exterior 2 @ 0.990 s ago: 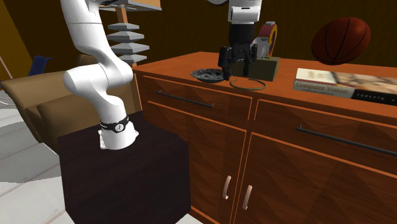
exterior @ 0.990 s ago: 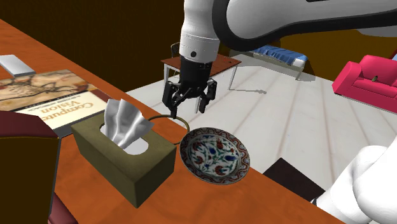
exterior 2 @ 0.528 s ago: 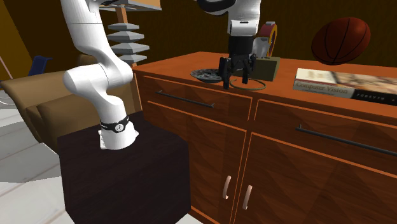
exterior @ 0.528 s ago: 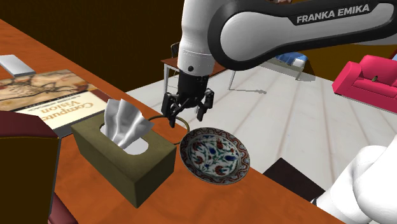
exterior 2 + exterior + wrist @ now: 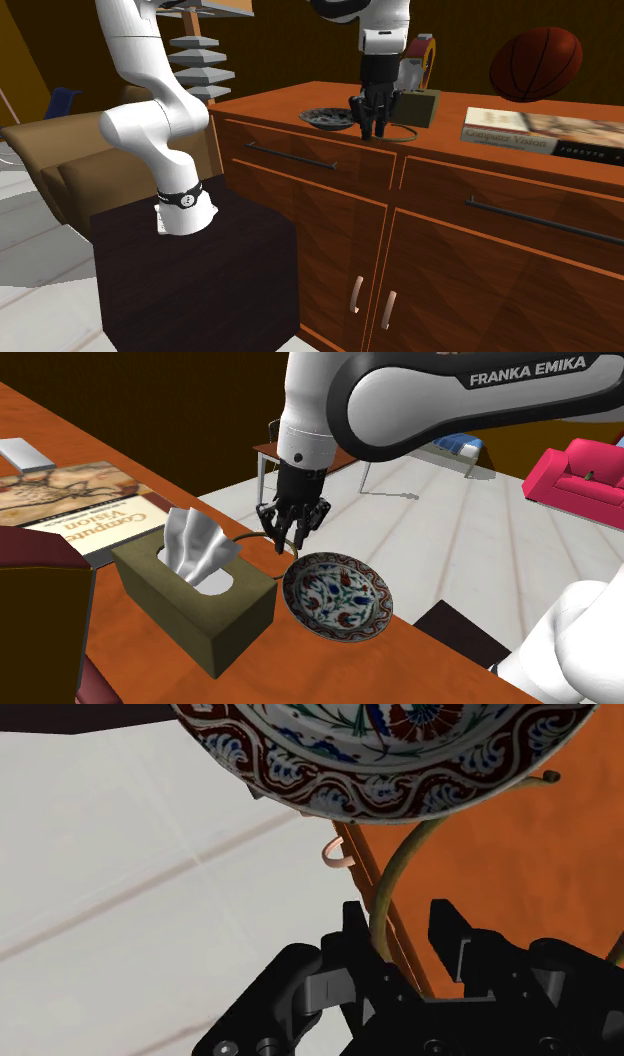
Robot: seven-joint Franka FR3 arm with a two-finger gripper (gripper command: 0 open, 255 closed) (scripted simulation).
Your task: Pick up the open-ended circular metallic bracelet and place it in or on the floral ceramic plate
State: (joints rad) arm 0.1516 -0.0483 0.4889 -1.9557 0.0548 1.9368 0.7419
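Gripper (image 5: 400, 919): fingers are standing narrowly apart, straddling the thin olive-gold open bracelet (image 5: 392, 876) without clasping it. The bracelet is lying flat on the orange cabinet top (image 5: 320, 672), just beside the floral plate (image 5: 303, 578), near the tissue box (image 5: 190, 607).

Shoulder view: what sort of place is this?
Probably a home living room: a wooden sideboard with drawers, a pink sofa across the floor, and a tissue box and book on top.

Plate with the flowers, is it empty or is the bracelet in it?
Empty. Nothing lies in the plate; the bracelet lies beside it on the wooden top.
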